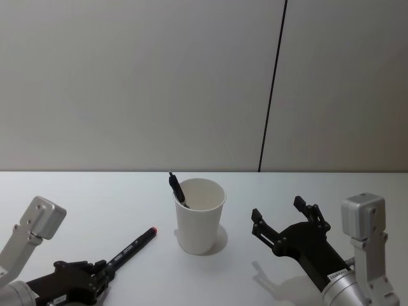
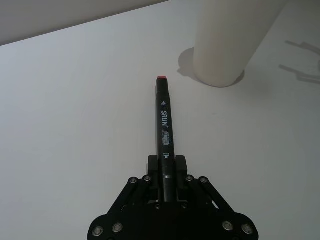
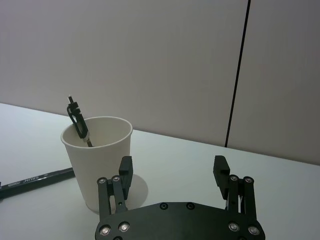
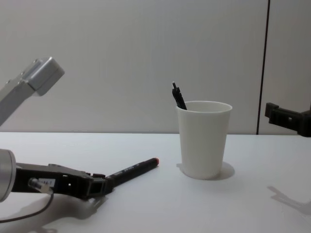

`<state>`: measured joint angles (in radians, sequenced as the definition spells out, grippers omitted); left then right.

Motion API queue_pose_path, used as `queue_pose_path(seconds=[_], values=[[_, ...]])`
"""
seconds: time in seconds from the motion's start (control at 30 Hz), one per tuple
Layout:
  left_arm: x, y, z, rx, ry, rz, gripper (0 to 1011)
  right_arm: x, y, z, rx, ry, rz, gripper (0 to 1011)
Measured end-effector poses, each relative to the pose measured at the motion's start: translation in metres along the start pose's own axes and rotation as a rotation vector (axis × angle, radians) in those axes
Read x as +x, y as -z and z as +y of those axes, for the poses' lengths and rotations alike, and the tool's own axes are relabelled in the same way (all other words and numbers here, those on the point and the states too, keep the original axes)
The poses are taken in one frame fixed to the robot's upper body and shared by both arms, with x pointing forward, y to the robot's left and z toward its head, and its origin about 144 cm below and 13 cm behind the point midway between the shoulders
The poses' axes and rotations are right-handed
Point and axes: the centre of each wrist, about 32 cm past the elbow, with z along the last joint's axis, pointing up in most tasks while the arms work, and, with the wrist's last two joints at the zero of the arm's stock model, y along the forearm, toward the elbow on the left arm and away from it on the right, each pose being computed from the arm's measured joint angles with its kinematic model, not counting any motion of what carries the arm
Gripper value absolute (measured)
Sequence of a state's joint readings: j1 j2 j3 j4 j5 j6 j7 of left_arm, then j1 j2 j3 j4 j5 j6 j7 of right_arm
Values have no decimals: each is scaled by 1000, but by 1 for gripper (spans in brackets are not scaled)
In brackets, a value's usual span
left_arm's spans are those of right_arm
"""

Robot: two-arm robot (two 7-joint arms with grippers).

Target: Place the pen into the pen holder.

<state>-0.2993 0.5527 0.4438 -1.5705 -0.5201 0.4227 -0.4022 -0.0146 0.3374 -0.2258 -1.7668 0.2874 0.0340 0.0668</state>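
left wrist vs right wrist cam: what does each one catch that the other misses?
Left wrist: the left gripper shut on the black marker, whose red tip points toward the white paper cup; just the cup's lower wall is in frame. Right wrist: the open right gripper and a black pen leaning inside the cup's mouth. Both: the cup and the marker's barrel.

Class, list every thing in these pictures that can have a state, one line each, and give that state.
pen holder: upright on the table, open-topped, one dark pen inside.
dark pen: standing in the holder, leaning against its rim.
marker pen: outside the holder, red end towards it, gripped at the other end.
left gripper: shut on the marker pen, low at the table.
right gripper: open, empty, beside the holder.
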Motion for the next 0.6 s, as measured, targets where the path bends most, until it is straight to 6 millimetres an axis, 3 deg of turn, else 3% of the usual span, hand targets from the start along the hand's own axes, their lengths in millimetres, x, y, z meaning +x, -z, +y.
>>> queue_pose_path(seconds=[0.6], values=[[-9, 7, 9, -139, -51, -10, 203, 0, 0, 0, 0, 0, 0, 1001]])
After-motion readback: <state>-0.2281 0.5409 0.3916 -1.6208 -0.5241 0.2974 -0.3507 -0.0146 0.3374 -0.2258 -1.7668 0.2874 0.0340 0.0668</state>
